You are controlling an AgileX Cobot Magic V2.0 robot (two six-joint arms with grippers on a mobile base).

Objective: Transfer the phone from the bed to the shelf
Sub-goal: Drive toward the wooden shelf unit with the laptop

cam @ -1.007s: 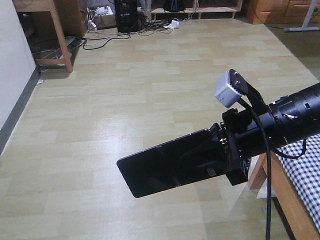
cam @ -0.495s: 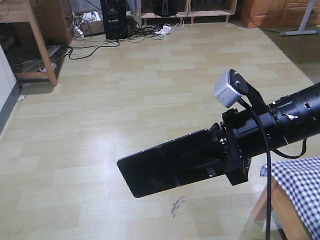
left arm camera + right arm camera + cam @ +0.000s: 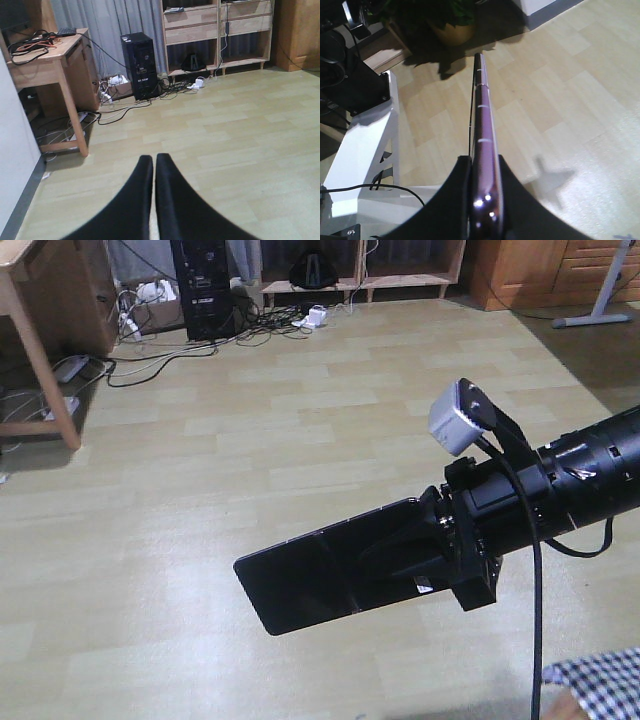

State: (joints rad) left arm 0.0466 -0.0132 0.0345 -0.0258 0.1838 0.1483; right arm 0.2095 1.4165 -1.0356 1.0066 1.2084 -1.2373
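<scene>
Your right gripper (image 3: 405, 562) is clamped on the slim black glossy phone (image 3: 320, 580) with its pinkish rim, long axis jutting straight out past the jaws, above bare floor (image 3: 250, 440). Left gripper (image 3: 153, 160) is pinched together, empty. The light-wood plank shelf (image 3: 220, 30) sits well ahead, across the room.

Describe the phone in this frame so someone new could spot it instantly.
In the front view, a black arm reaches in from the right edge over the pale plank floor. The right gripper at its end clamps the phone, which juts leftward in mid-air. It is the only slim, glossy black slab, pinkish-rimmed edge-on in the wrist view.
</scene>
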